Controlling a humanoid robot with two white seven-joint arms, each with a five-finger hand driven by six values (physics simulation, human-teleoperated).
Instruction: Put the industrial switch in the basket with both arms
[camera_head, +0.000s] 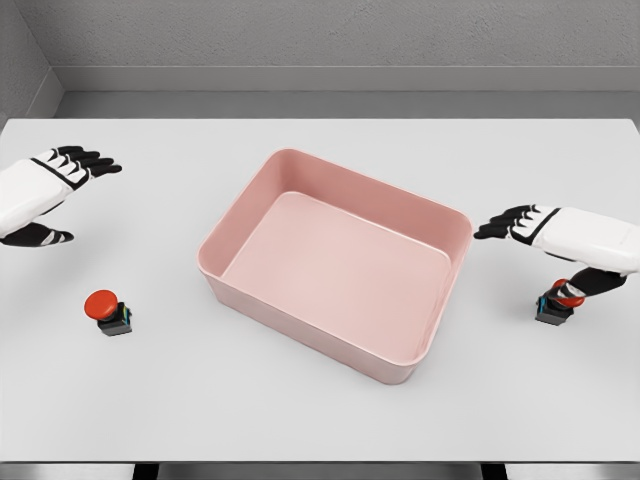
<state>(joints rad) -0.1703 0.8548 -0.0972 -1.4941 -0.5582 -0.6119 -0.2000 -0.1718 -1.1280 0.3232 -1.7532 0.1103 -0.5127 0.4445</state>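
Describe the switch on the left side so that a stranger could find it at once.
Start at the pink basket in the table's middle and look toward its left. The industrial switch stands alone there. Unlike the other switch, half hidden under the right hand, no hand covers it.

basket (440, 215) pink | switch (108, 309) red cap, black base | table (150, 400) white
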